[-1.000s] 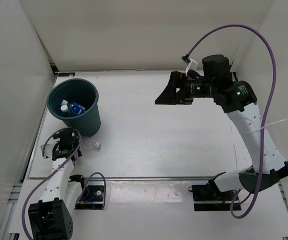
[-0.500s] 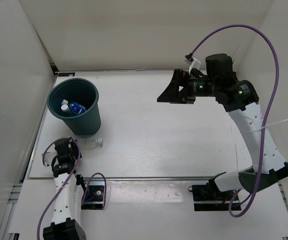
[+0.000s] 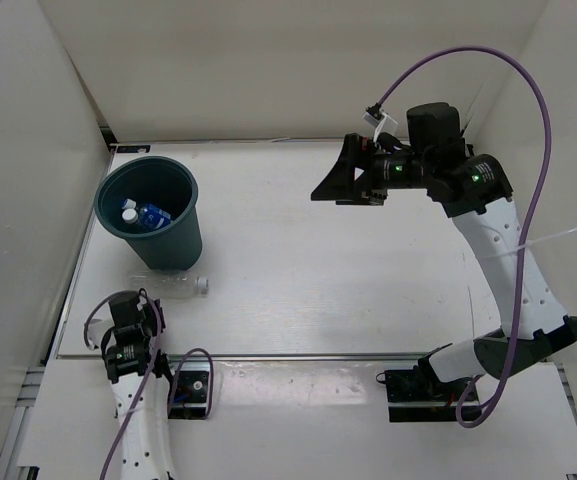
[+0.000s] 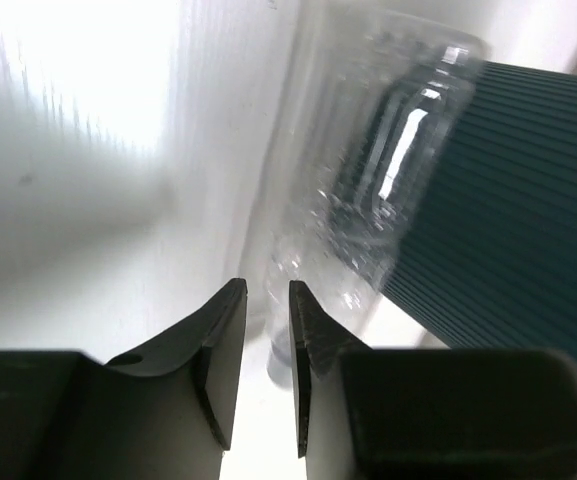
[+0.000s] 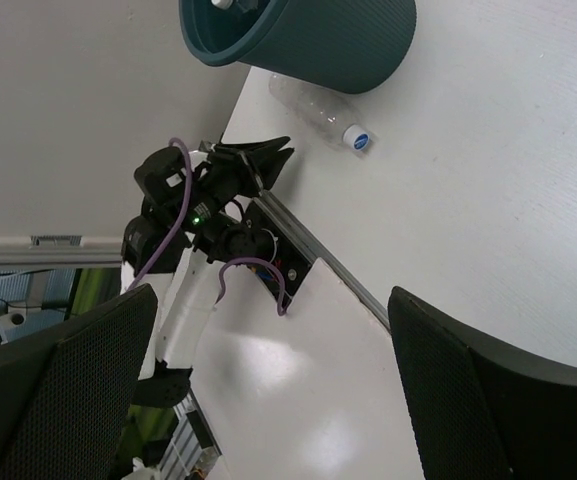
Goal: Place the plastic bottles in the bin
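A plain clear plastic bottle [image 3: 173, 287] [image 4: 368, 190] [image 5: 313, 103] lies on its side on the table, against the foot of the dark teal bin [image 3: 148, 215] [image 4: 508, 220] [image 5: 308, 35]. Its cap points right. Two bottles with blue labels and white caps [image 3: 144, 214] lie inside the bin. My left gripper [image 3: 143, 305] [image 4: 266, 290] sits just on the near side of the clear bottle, shut, with only a thin slit between the fingers and nothing in it. My right gripper [image 3: 353, 178] [image 5: 278, 390] hangs high over the back right, open and empty.
White walls close in the table on the left, back and right. The table's near edge is a metal rail [image 3: 298, 356], with both arm bases [image 3: 418, 385] just beyond it. The left arm [image 5: 203, 215] shows in the right wrist view, beside that rail.
My left gripper has gone from wide open to shut and drawn back toward the near edge, away from the clear bottle. The bottle shifted slightly. The right arm has barely moved.
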You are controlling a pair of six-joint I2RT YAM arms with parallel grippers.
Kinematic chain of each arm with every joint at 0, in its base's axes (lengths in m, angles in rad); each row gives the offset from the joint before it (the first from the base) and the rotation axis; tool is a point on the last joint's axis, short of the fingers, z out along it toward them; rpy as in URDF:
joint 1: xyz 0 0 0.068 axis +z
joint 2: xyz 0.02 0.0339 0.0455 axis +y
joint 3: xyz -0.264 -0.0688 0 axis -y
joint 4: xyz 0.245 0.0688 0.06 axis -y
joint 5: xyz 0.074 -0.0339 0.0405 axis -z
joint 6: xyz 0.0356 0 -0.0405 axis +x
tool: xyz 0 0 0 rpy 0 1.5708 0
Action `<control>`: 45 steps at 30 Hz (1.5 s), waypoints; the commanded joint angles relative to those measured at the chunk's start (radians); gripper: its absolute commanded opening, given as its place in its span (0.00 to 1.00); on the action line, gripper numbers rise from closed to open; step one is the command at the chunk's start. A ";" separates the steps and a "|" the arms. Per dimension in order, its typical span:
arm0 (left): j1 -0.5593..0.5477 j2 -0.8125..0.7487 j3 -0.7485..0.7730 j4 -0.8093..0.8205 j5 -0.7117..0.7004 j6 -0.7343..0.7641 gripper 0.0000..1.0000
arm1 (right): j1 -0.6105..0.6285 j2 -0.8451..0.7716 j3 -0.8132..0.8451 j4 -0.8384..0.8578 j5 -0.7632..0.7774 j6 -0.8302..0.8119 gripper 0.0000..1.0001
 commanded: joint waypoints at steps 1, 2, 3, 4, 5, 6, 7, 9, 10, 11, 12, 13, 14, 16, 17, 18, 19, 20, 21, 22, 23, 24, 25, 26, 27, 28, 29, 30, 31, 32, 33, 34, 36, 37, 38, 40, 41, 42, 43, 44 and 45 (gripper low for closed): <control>0.007 -0.060 0.099 -0.157 -0.032 0.019 0.34 | -0.003 -0.005 0.045 0.012 -0.028 0.001 1.00; 0.007 -0.060 0.113 -0.189 -0.032 0.019 0.34 | -0.003 -0.005 0.045 0.012 -0.018 0.001 1.00; 0.007 -0.070 0.125 -0.190 -0.043 0.036 0.34 | -0.003 -0.005 0.045 0.012 -0.018 0.001 1.00; 0.007 -0.071 0.134 -0.165 -0.043 0.063 0.44 | -0.003 -0.005 0.032 0.012 -0.018 0.001 1.00; 0.007 -0.071 0.134 -0.129 -0.043 0.141 0.53 | -0.003 -0.005 0.032 0.012 -0.018 0.001 1.00; 0.007 -0.054 0.134 -0.046 -0.031 0.177 0.67 | -0.003 -0.005 0.032 0.012 -0.018 0.001 1.00; 0.007 -0.037 0.125 0.000 -0.017 0.214 0.88 | 0.006 -0.005 0.023 0.012 -0.018 0.001 1.00; 0.007 0.000 0.099 0.084 0.021 0.307 0.97 | 0.007 -0.005 0.023 0.012 -0.028 0.001 1.00; 0.007 0.041 0.079 0.140 0.058 0.323 0.98 | 0.007 0.004 0.023 0.012 -0.028 0.001 1.00; 0.007 0.061 0.070 0.167 0.075 0.337 0.98 | 0.016 0.004 0.032 0.012 -0.028 0.001 1.00; 0.007 0.080 0.058 0.193 0.091 0.337 1.00 | 0.016 0.004 0.032 0.012 -0.028 0.001 1.00; 0.007 0.093 0.046 0.220 0.104 0.337 1.00 | 0.025 0.004 0.032 0.012 -0.028 0.001 1.00; 0.007 0.106 0.017 0.282 0.118 0.337 1.00 | 0.025 0.004 0.032 0.012 -0.028 0.001 1.00; 0.007 0.120 0.007 0.315 0.118 0.337 1.00 | 0.025 0.004 0.032 0.012 -0.037 0.001 1.00; 0.007 0.133 -0.005 0.329 0.109 0.337 1.00 | 0.025 0.004 0.032 0.003 -0.037 0.001 1.00; 0.007 0.150 -0.017 0.338 0.109 0.349 1.00 | 0.025 -0.006 0.032 0.003 -0.037 0.001 1.00; 0.007 0.161 -0.017 0.350 0.109 0.349 1.00 | 0.025 -0.007 0.032 0.003 -0.028 -0.008 1.00; 0.007 0.173 -0.043 0.350 0.109 0.349 1.00 | 0.025 -0.007 0.032 -0.008 -0.028 -0.008 1.00; 0.017 0.173 -0.054 0.364 0.109 0.349 1.00 | 0.025 -0.016 0.032 -0.008 -0.028 -0.008 1.00; 0.017 0.173 -0.066 0.391 0.109 0.358 1.00 | 0.025 -0.016 0.032 -0.008 -0.018 -0.017 1.00; 0.017 0.149 -0.079 0.404 0.109 0.358 1.00 | 0.025 -0.025 0.032 -0.020 -0.018 -0.017 1.00; 0.017 0.135 -0.100 0.416 0.100 0.358 1.00 | 0.025 -0.025 0.032 -0.029 -0.018 -0.026 1.00; 0.017 0.120 -0.111 0.428 0.100 0.349 1.00 | 0.025 -0.025 0.032 -0.029 -0.018 -0.027 1.00; 0.017 0.092 -0.132 0.439 0.089 0.337 1.00 | 0.025 -0.025 0.032 -0.040 -0.009 -0.027 1.00; 0.017 0.080 -0.143 0.453 0.089 0.337 1.00 | 0.025 -0.025 0.032 -0.040 -0.009 -0.036 1.00; 0.017 0.069 -0.154 0.453 0.079 0.321 1.00 | 0.025 -0.025 0.023 -0.040 -0.009 -0.036 1.00; 0.017 0.069 -0.154 0.453 0.078 0.306 1.00 | 0.025 -0.034 0.023 -0.040 0.000 -0.036 1.00; 0.017 0.045 -0.178 0.462 0.069 0.297 1.00 | 0.025 -0.034 0.023 -0.040 0.000 -0.036 1.00; 0.017 0.035 -0.188 0.462 0.069 0.288 1.00 | 0.025 -0.034 0.023 -0.040 0.000 -0.036 1.00; 0.017 0.025 -0.188 0.473 0.057 0.265 1.00 | 0.025 -0.034 0.023 -0.040 0.000 -0.036 1.00; 0.017 0.014 -0.201 0.473 0.043 0.249 1.00 | 0.025 -0.034 0.023 -0.040 0.000 -0.036 1.00; 0.017 0.005 -0.211 0.485 0.043 0.233 1.00 | 0.025 -0.034 0.023 -0.040 0.000 -0.036 1.00; 0.017 -0.006 -0.224 0.497 0.031 0.191 1.00 | 0.025 -0.034 0.014 -0.040 0.000 -0.036 1.00; 0.017 0.004 -0.235 0.507 0.022 0.191 1.00 | 0.025 -0.034 0.014 -0.040 0.000 -0.036 1.00; 0.017 0.005 -0.235 0.517 0.022 0.180 1.00 | 0.025 -0.024 0.014 -0.040 -0.011 -0.036 1.00; 0.017 0.034 -0.247 0.542 0.011 0.157 1.00 | 0.025 -0.014 0.014 -0.040 -0.021 -0.045 1.00; 0.017 0.034 -0.264 0.583 0.011 0.136 1.00 | 0.025 -0.014 0.023 -0.040 -0.021 -0.045 1.00; 0.017 0.047 -0.264 0.600 0.011 0.121 1.00 | 0.025 -0.005 0.023 -0.040 -0.021 -0.045 1.00; 0.017 0.048 -0.280 0.600 0.011 0.104 1.00 | 0.025 0.006 0.038 -0.049 -0.021 -0.045 1.00; 0.017 0.078 -0.289 0.611 0.011 0.088 1.00 | 0.025 0.006 0.048 -0.049 -0.021 -0.054 1.00; 0.017 0.090 -0.289 0.611 0.011 0.079 1.00 | 0.025 0.006 0.048 -0.058 -0.021 -0.054 1.00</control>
